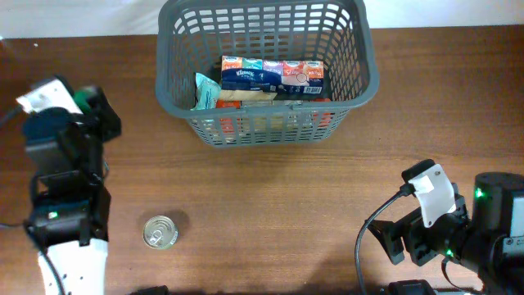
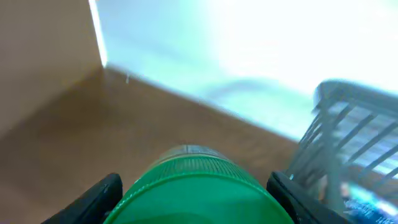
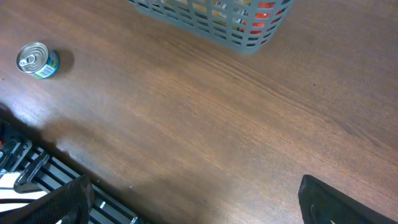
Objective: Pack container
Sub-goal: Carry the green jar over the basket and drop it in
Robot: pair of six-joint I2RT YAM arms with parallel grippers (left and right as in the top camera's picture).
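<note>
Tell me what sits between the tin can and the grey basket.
Nothing: only bare wooden table separates the tin can from the grey basket. The overhead and right wrist views both show it.

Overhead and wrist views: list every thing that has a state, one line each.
container, upright, partly filled with packets.
can, upright, pull-tab lid unopened, outside the container.
green-capped item, held between the fingers.
left gripper, closed on the green-capped item.
right gripper, open, empty.

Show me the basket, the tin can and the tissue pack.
basket [image 1: 246, 131], overhead view, front wall.
tin can [image 1: 160, 232], overhead view, lid.
tissue pack [image 1: 248, 78], overhead view, blue label.
</note>
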